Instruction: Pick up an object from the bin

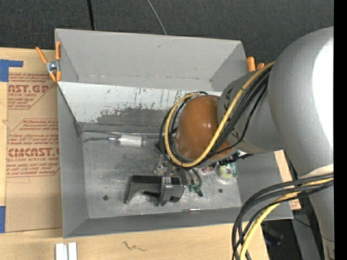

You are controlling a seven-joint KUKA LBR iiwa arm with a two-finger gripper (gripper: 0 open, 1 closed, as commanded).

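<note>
Gripper (172, 190) low at the floor of the grey bin (108, 164), front-centre. Above it, orange wrist cover (194, 124) w/ yellow-black cables (169, 145) looped round it.

Gripper tip is at the right end of a black angular plastic piece (142, 186). Piece lies flat near the front wall, long side running left. Tip and piece overlap in view; grasp not confirmable. Open or closed: can't tell, wrist hardware hides it.

Other items:
- Small clear-white cylinder (130, 141) on its side, mid-left of floor at the foot of the back slope, well apart from gripper.
- Small round whitish-green item (226, 171) near gripper's right, partly under the arm.
</note>
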